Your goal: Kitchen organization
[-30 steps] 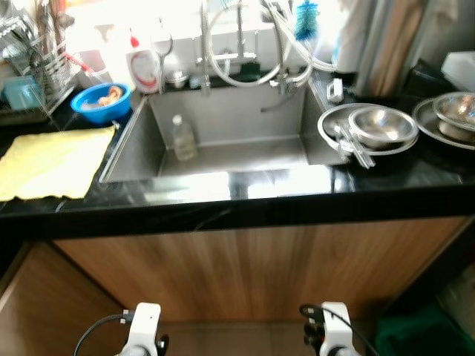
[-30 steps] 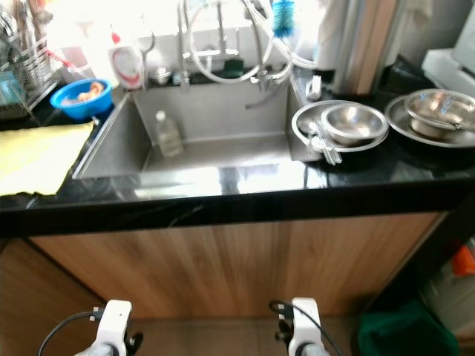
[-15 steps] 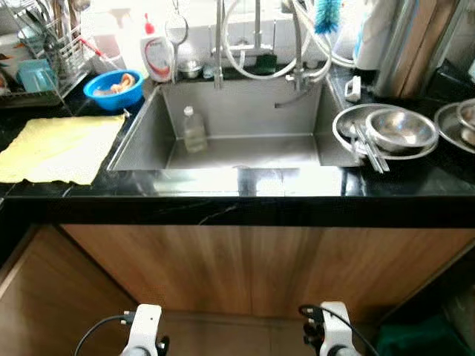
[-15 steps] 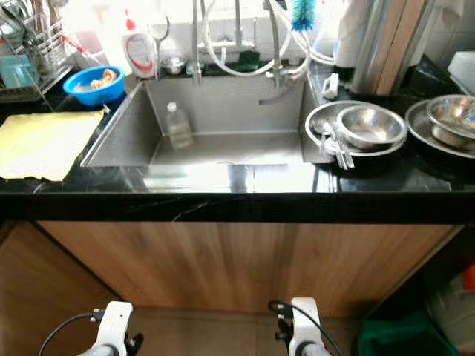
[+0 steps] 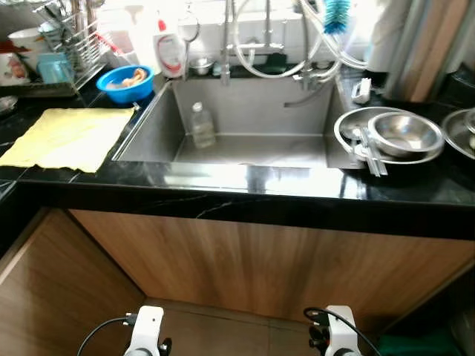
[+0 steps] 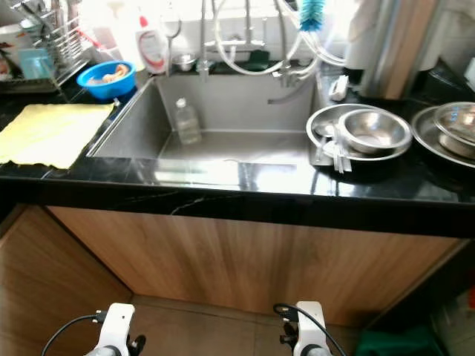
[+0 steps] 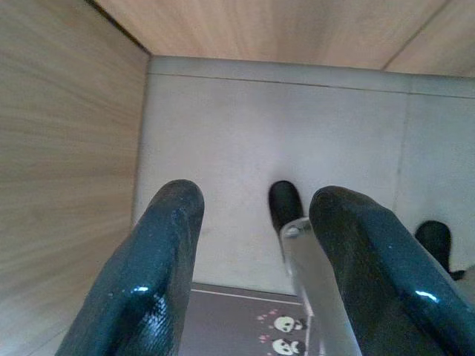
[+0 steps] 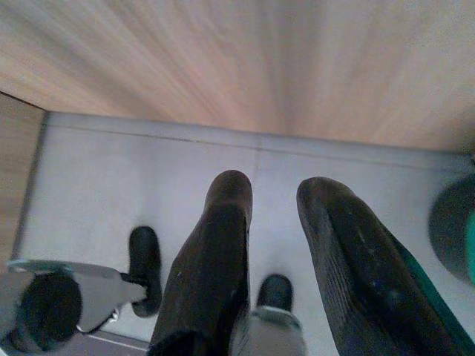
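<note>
A stainless sink (image 5: 245,111) is set into the black tabletop (image 5: 245,189), and a small clear plastic bottle (image 5: 201,126) stands upright in the basin near its left wall. Behind the sink rise the faucet (image 5: 226,41) and looping hoses, with a blue bottle brush (image 5: 336,13) hanging at the upper right. A white detergent bottle (image 5: 170,52) with a red cap stands at the sink's back left corner, and a blue bowl (image 5: 125,83) with some food scraps sits just left of it. A yellow cloth (image 5: 63,137) lies flat on the tabletop left of the sink; a wire dish rack (image 5: 70,48) stands further back. Right of the sink, a steel bowl (image 5: 402,133) rests in a steel plate (image 5: 349,126) with cutlery lying across it.

Both arms hang low in front of the wooden cabinet (image 5: 260,259). The left gripper (image 7: 252,245) has its fingers spread apart, holding nothing, pointing at the grey floor (image 7: 260,133). The right gripper (image 8: 274,245) is likewise parted and empty above the floor.
</note>
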`<state>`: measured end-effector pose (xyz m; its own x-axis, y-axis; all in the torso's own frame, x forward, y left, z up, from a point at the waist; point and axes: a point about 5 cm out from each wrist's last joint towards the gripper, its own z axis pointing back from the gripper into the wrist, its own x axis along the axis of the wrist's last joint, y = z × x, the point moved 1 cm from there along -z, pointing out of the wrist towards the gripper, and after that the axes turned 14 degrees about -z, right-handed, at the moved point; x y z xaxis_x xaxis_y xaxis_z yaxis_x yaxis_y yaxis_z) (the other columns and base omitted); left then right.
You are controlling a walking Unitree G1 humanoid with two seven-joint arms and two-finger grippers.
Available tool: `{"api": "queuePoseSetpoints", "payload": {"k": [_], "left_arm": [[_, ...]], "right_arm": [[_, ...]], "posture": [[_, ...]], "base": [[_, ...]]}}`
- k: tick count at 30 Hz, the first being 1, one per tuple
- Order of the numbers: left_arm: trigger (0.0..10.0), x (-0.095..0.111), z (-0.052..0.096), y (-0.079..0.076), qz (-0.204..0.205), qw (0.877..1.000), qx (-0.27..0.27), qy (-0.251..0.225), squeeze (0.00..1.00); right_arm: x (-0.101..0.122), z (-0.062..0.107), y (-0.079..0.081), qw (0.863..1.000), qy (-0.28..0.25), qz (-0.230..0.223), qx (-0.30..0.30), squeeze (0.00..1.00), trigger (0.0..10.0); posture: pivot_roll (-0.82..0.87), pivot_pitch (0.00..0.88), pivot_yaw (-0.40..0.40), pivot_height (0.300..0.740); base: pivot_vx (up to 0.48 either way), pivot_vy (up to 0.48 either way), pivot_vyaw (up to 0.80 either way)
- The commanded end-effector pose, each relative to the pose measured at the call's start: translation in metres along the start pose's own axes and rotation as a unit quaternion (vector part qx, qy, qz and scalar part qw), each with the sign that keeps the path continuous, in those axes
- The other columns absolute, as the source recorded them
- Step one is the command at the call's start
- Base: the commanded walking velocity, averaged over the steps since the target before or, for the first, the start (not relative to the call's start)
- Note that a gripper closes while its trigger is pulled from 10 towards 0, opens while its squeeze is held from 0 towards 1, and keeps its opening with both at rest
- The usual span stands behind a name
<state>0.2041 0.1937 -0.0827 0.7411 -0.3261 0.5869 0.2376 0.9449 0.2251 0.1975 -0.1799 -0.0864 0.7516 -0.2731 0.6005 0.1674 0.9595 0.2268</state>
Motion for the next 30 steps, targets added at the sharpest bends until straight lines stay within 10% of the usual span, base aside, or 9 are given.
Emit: {"api": "queuePoseSetpoints", "payload": {"k": [1, 30], "left_arm": [[10.0, -0.002, 0.001, 0.004, -0.004, 1.0, 0.005, 0.005, 0.0], [10.0, -0.006, 0.001, -0.007, 0.003, 1.0, -0.005, 0.012, 0.0]], "right_arm": [[-0.004, 0.001, 0.0, 1.0, 0.001, -0.003, -0.001, 0.0, 10.0], [0.019, 0.003, 0.001, 0.994, -0.101, 0.037, -0.004, 0.0, 10.0]], "posture": [[-0.17, 0.0, 0.088, 0.74], [-0.22, 0.0, 0.067, 0.74]], "base": [[0.0, 0.0, 0.0], [0.0, 0.0, 0.0]]}}
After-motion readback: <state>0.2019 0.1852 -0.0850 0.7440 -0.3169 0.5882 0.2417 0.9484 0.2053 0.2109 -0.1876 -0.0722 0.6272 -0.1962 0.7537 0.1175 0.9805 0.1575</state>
